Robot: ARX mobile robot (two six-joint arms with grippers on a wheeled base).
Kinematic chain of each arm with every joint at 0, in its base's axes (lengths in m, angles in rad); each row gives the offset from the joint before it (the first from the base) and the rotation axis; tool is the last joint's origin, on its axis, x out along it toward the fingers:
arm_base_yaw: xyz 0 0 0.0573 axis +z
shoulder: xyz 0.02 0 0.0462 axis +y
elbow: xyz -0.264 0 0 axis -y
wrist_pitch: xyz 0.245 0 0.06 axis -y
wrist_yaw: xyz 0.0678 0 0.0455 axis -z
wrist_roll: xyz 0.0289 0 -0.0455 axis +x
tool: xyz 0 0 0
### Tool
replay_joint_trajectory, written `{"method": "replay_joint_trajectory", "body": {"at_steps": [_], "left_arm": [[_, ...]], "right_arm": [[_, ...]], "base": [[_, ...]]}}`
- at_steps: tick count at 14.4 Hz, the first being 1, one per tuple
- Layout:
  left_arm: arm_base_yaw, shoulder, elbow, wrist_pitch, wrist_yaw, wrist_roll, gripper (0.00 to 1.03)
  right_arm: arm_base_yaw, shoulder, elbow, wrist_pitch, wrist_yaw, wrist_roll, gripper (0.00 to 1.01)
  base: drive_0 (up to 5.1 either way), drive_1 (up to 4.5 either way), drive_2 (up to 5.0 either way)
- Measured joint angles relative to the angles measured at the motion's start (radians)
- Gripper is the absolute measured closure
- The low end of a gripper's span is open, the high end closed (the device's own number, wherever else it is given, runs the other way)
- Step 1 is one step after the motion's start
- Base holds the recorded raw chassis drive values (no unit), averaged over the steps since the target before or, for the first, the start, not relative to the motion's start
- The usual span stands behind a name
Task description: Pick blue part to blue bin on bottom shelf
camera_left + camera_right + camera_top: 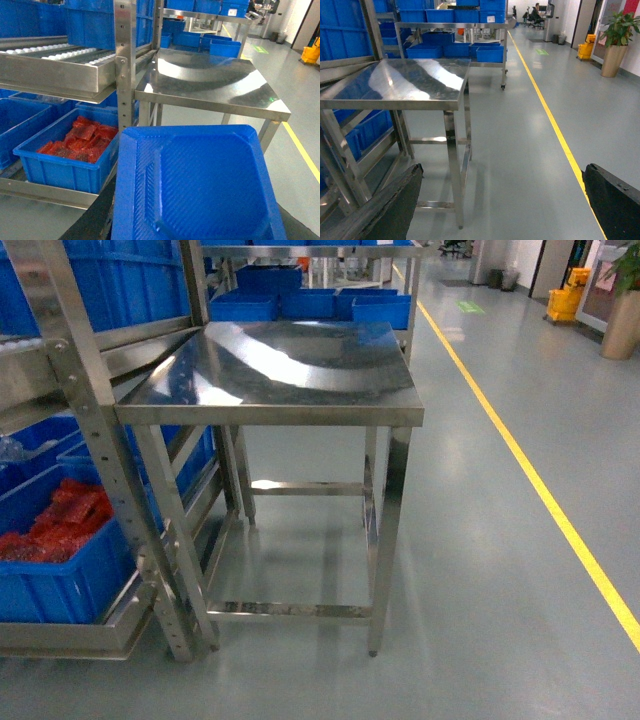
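Filling left wrist view, flat blue moulded plastic part (200, 185); left grip state: can't tell. Right black jaws are standing spread, empty. I'm fearing clipping steel rack upright (125, 65) at 11 o'clock, missing blue bin of red pieces (55, 167) at 9.

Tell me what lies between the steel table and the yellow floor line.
Nothing: in the head view, only bare grey floor separates the steel table from the yellow line. The right wrist view shows the same.

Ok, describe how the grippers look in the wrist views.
Right gripper: two broad matte-black jaws with rough, textured surfaces. Left gripper: only black slivers show either side of the blue part. No cables or markings are visible, and the head view shows no arms.
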Motion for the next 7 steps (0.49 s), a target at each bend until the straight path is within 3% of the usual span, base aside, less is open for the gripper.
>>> {"method": "replay_joint_trajectory", "body": {"at_steps": [7], "left_arm": [[0.000, 0.000, 0.000, 0.000, -0.001, 0.000, 0.60]], "right_arm": [[0.000, 0.000, 0.000, 0.003, 0.000, 0.000, 0.03]], "base": [[0.0, 4.13, -4.0]]}}
